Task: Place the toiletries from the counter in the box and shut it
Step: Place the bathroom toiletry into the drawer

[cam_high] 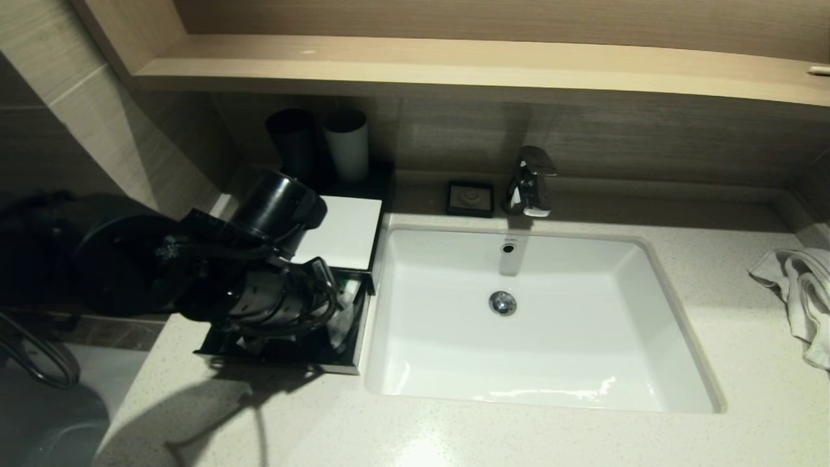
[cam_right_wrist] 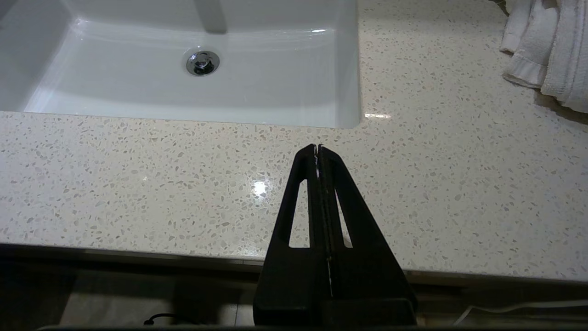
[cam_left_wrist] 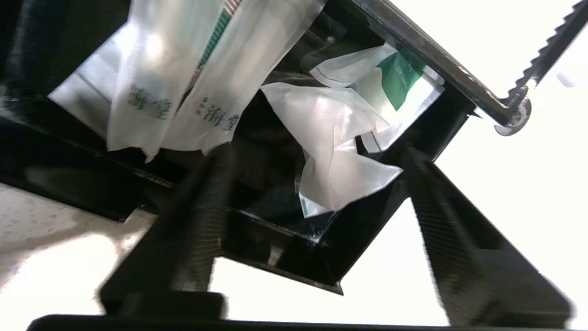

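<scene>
Left gripper (cam_left_wrist: 312, 193) hovering over drawer (cam_left_wrist: 321, 257), fingers spread; packets (cam_left_wrist: 183, 105) showing green Chinese characters, unreadable; right gripper (cam_right_wrist: 318, 149) fingers pressed together at surface (cam_right_wrist: 138, 184) front edge.

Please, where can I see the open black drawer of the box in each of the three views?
Head view: the drawer lies left of the basin, partly under the left tool.
Left wrist view: drawer fills the middle, with packets inside.
Right wrist view: not in it.
Shared landmark: the basin, in head and right wrist views.
</scene>
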Tool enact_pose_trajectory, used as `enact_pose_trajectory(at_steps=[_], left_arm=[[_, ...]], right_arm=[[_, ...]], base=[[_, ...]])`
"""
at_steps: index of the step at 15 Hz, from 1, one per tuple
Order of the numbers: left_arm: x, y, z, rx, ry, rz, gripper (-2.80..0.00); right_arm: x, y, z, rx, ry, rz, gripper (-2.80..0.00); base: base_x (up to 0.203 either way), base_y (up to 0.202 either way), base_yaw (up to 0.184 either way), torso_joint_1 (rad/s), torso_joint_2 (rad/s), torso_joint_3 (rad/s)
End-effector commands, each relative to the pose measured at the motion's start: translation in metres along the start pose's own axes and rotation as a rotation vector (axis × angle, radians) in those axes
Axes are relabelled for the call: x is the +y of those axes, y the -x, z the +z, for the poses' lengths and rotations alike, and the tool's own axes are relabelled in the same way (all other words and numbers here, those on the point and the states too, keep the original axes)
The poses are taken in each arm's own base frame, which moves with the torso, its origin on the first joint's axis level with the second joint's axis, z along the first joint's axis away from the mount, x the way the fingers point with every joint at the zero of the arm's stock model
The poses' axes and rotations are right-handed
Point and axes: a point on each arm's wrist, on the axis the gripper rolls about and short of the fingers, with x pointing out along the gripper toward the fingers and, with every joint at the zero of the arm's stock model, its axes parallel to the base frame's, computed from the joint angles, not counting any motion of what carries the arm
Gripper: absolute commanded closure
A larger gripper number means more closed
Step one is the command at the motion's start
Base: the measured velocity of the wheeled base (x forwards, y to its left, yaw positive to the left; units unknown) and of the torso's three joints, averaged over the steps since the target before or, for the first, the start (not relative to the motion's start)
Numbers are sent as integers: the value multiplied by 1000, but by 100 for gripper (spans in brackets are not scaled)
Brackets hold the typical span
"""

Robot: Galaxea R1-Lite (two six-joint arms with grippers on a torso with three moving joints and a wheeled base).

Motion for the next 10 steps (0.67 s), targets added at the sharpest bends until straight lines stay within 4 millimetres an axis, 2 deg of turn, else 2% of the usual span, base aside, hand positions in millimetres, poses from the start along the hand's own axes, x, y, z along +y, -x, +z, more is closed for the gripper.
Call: enact_pose_trajectory(at_steps=[1, 4, 10], left_arm=[[3, 15, 4, -22, 9, -23, 0], [9, 26, 3, -26, -6, -27, 0], [21, 31, -4, -12, -87, -10, 0]], right_arm=[[0, 0, 0, 0, 1, 0, 0], [0, 0, 0, 0, 1, 1, 0], [0, 0, 0, 0, 1, 1, 0]], base=[[0, 0, 0, 0, 0, 0], [0, 0, 0, 0, 0, 0], [0, 0, 0, 0, 0, 0]])
